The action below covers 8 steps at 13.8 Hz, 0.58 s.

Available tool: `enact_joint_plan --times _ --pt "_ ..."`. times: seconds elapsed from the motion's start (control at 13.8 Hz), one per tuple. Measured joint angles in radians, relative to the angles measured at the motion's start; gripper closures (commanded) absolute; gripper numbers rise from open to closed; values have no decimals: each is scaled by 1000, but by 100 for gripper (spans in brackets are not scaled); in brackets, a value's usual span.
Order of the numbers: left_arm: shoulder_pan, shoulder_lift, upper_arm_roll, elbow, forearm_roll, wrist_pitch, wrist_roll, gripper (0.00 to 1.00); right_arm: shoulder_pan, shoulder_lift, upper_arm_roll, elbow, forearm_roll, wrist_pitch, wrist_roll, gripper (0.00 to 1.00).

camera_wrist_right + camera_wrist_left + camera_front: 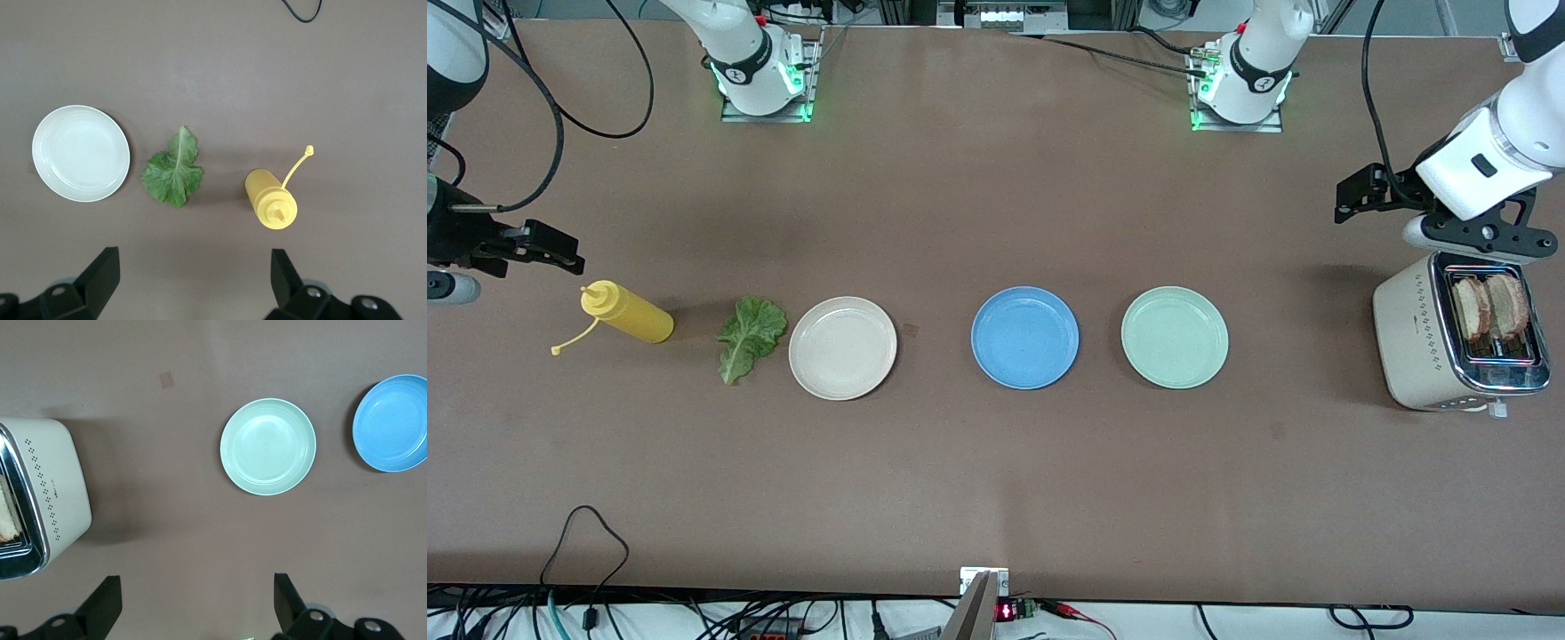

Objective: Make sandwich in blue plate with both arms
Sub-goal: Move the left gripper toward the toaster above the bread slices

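**Brown bench, plates in a row, sandwich not yet built**

Brown bench (996, 462) carries a bare blue plate (1024, 337) at its middle. Toward the right arm's end lie a white plate (842, 348), a lettuce leaf (749, 336) and a yellow bottle (628, 313). Toward the left arm's end sit a green plate (1174, 337) and a toaster (1414, 342) with two bread slices (1490, 305) in its slots. Left gripper (197, 600) hangs above the toaster, jaws wide and holding nothing. Right gripper (193, 277) hangs near the bottle, jaws wide, nothing held.
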Motion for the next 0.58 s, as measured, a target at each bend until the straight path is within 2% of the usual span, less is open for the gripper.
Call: enact_joint_plan --times 0.58 --pt "0 0 0 0 0 0 0 0 0 10 0 0 0 0 0 0"
